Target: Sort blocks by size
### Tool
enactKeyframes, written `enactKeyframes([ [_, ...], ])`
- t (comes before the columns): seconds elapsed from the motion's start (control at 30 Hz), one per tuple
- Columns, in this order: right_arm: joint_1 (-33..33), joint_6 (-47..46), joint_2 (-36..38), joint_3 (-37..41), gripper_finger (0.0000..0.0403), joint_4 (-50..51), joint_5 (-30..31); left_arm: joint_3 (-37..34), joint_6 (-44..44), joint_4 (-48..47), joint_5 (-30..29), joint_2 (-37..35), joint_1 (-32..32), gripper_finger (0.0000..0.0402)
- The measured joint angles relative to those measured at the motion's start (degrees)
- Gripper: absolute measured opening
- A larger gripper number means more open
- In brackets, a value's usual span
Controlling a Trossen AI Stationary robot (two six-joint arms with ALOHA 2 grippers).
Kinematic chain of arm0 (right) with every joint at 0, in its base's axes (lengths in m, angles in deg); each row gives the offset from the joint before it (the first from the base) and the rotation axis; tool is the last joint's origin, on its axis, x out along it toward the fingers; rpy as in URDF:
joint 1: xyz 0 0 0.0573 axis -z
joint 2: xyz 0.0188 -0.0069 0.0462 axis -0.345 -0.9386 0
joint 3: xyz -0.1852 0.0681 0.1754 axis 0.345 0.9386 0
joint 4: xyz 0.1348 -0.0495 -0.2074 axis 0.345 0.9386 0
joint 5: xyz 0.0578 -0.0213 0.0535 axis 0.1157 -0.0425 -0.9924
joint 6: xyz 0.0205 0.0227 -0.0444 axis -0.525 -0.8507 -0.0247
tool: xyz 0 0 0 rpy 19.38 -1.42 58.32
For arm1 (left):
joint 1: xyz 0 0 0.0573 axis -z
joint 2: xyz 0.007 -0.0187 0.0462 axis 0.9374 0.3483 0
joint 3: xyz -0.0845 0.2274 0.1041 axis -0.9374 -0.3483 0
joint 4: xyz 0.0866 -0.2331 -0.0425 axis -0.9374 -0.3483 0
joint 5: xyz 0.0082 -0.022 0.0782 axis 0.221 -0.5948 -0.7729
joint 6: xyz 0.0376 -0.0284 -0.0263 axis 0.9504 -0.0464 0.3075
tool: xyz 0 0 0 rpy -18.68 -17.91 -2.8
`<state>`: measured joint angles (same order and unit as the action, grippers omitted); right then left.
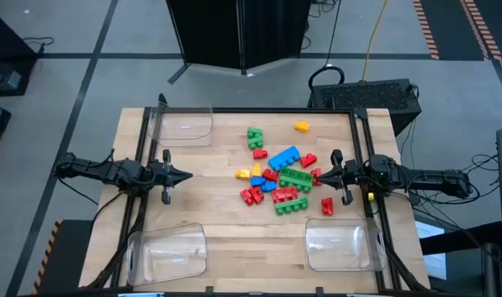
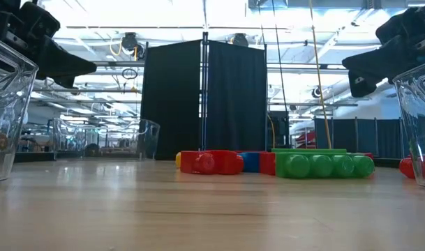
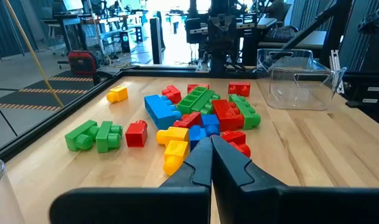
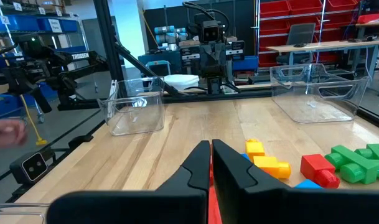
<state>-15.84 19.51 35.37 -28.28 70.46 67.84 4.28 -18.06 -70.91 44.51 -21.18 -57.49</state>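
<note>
Blocks (image 1: 277, 177) — studded glossy plastic — heaped on pale grained table (image 1: 226, 239)

Light, pale-grained wood on the table (image 1: 218, 239), framed by a dark rim. The blocks (image 1: 279, 175) give a bright mix: green ones dominate the heap's near edge, a long blue block (image 1: 285, 157) sits in the middle, reds scatter through it, yellows peek out on its left. One orange-yellow block (image 1: 302, 126) lies apart at the far side, one red block (image 1: 327, 205) apart near the right. Three trays (image 1: 183, 125) are clear, colourless plastic. Both arms are black, and a black curtain panel (image 2: 205, 97) stands behind.
</note>
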Motion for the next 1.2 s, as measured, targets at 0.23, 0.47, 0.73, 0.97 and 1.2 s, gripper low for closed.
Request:
enactKeyframes([
  [0.23, 0.01, -0.02, 0.0, 0.0, 0.0004, 0.0, 0.01, 0.0, 0.0, 0.0, -0.02, -0.02, 0.0, 0.0],
  [0.47, 0.01, 1.81, 0.01, 0.01, 0.0004, -0.05, 0.01, -0.01, 3.03, 0.0, -0.02, -0.01, 0.02, 0.0],
  [0.73, 0.01, -3.37, 0.01, -0.01, 0.0004, -0.18, 0.01, 0.0, 2.98, 0.0, -0.02, 0.01, 0.02, 0.0],
  [0.97, -0.01, -3.02, 0.01, 0.01, 0.0004, -1.04, 1.47, -0.01, 2.92, 0.06, -0.02, 0.01, 0.02, 0.0],
  [1.2, 0.01, -1.11, -0.03, 0.0, 0.0004, -4.64, 9.05, -0.01, -4.23, 1.0, -0.09, 0.01, -0.04, 0.0],
])
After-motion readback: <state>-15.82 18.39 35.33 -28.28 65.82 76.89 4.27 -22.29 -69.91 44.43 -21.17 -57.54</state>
